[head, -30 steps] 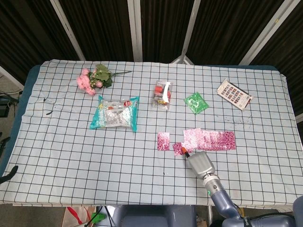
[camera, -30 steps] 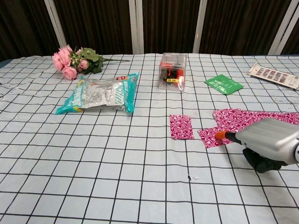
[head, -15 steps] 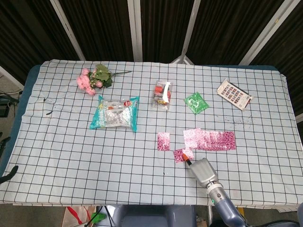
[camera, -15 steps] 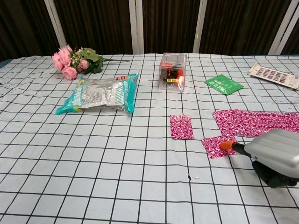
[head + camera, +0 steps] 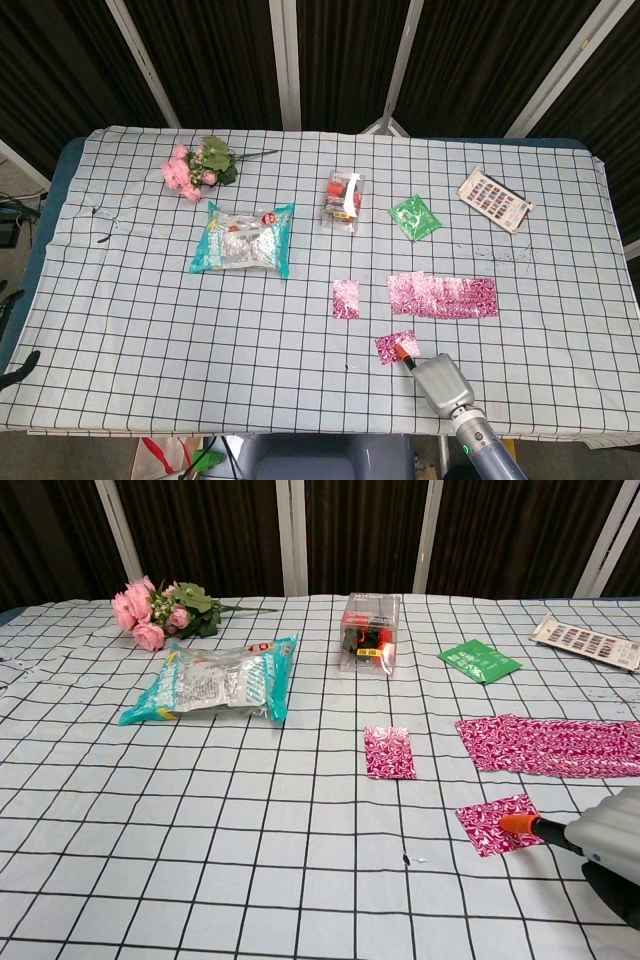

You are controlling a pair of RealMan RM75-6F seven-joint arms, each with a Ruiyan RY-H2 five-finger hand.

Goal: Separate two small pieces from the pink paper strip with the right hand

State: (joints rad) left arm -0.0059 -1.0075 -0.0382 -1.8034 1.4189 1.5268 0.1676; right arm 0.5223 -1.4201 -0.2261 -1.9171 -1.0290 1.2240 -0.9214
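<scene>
We see a clear plastic box (image 5: 343,201) near the middle of the surface (image 5: 150,320), with red and dark items inside it that we cannot identify, and to its left a teal-edged clear bag (image 5: 242,240) lying flat, its contents too blurred to name. The pink paper strip (image 5: 443,296) lies flat toward the right, and two small pieces sit apart from it: the first small piece (image 5: 345,298) rests just left of the strip with a gap between them, and the second small piece (image 5: 396,347) lies nearer the front edge, below the strip. Our right robot hand (image 5: 440,378) has one orange fingertip (image 5: 517,824) pressing on that second piece; the remaining fingers are hidden under the silver back of the hand, so we cannot tell whether they are curled or spread. The left robot hand is partly in view at the left edge of the head view. Compared with a second ago, the second piece has moved from touching the strip's left end to a spot well clear of it, and the right robot hand has drawn back toward the front edge with it. The surface is covered by a white cloth with a black grid, and it also carries a bunch of pink flowers (image 5: 197,165), a green packet (image 5: 414,216) and a patterned card (image 5: 494,199). Behind it hang dark curtains (image 5: 220,60) between pale posts.
</scene>
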